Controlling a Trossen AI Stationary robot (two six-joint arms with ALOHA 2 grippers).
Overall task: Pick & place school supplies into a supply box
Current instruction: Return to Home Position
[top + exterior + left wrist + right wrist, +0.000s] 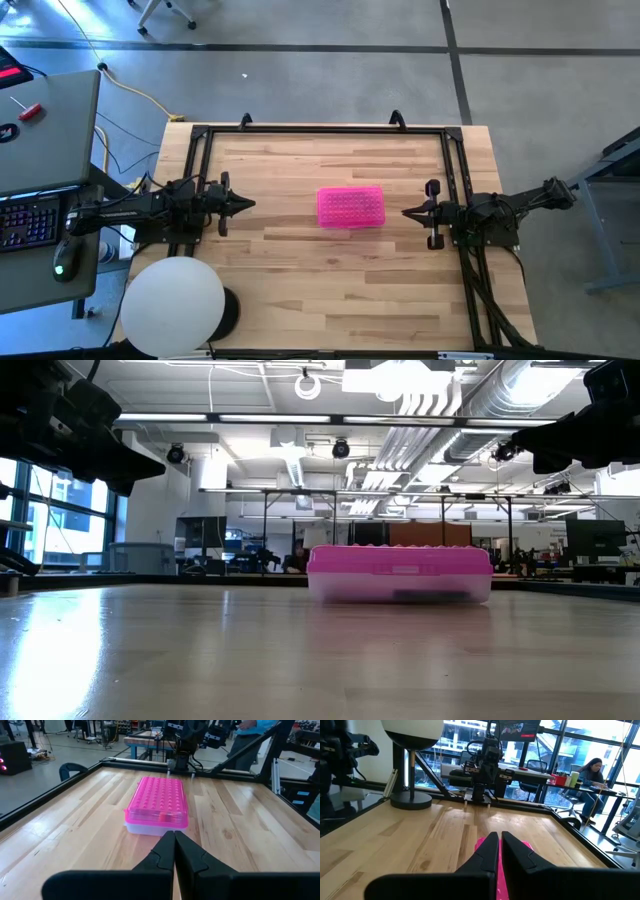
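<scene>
Left pincer (248, 205) closed, right pincer (408, 211) closed, empty

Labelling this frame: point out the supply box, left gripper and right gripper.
supply box (351, 207), high view, pink lid's middle.
left gripper (248, 205), high view, shut fingertips.
right gripper (407, 211), high view, shut fingertips.

From overhead we look straight down on the whole bench (350, 290). Our low camera sits at bench-top level, facing across it. Each wrist camera faces inward; all four share the supply box (350, 207).
</scene>
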